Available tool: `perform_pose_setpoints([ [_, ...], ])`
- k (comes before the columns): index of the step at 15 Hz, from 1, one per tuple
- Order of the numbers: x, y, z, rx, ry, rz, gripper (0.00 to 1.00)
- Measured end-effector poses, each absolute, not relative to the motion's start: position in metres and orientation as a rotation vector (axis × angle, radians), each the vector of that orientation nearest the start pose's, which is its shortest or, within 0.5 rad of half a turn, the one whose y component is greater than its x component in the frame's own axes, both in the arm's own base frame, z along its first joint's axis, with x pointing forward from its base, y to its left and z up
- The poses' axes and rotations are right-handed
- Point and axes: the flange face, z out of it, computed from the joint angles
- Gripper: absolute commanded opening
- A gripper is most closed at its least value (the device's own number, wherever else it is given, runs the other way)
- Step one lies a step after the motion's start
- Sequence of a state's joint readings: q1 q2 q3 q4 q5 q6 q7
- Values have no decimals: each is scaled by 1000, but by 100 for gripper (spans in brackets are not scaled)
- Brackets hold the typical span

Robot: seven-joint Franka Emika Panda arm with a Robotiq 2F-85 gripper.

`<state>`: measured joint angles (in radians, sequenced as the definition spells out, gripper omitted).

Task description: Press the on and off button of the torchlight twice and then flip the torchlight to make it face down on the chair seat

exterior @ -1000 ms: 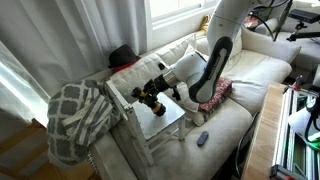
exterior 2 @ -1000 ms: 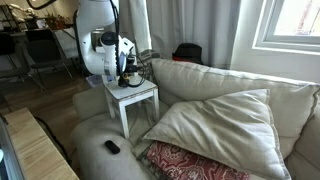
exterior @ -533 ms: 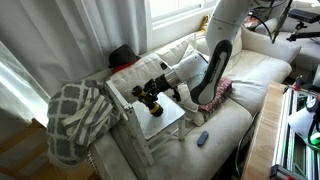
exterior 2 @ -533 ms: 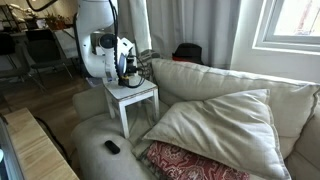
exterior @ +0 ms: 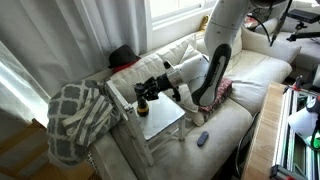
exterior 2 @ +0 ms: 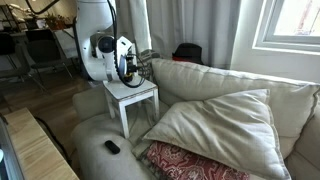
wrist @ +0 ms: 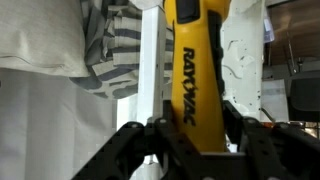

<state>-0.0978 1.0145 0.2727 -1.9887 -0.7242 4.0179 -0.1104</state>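
Cream upholstery takes up most of what I see: the sofa point(exterior: 255, 85) runs across both exterior views, with a big pale cushion point(exterior 2: 215, 120) leaning on its back and a red patterned cushion point(exterior 2: 178, 160) tucked below that. My white arm point(exterior: 222, 40) comes down from above the sofa back and bends toward the white slatted chair point(exterior: 150, 145) that stands on the sofa's seat cushions. A grey-and-white patterned blanket point(exterior: 75, 115) lies in a heap behind the chair's back. In the wrist view its stripes show beyond the white slats.

The chair seat point(exterior: 168, 122) is a flat pale panel, and nothing lies on the part of it I can see. My gripper point(exterior: 150, 93) hangs over the seat's rear edge, close to the blanket.

In the wrist view my two black fingers point(wrist: 130, 150) are closed in from either side on the torchlight point(wrist: 190, 70), pinching its yellow body between them. The black RAYOVAC lettering runs lengthwise along the body, which reaches away from my palm toward the chair slats. In an exterior view the torchlight point(exterior: 143, 105) shows as a small dark and yellowish shape just below my fingers, over the seat. I cannot tell whether its lower end touches the panel. In an exterior view my gripper point(exterior 2: 130, 70) sits just above the seat point(exterior 2: 140, 94), but the torchlight is too small there to make out.

A small dark remote-like object point(exterior: 201, 138) lies on the sofa cushion, well apart from the chair.
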Motion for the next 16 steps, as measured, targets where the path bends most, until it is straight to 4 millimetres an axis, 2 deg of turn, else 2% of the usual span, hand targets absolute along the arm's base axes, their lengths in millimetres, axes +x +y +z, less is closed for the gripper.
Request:
perform_pose_setpoints([
  [8, 543, 171, 105, -2156, -976, -1377, 26],
  [16, 543, 159, 105, -2159, -952, -1393, 26],
])
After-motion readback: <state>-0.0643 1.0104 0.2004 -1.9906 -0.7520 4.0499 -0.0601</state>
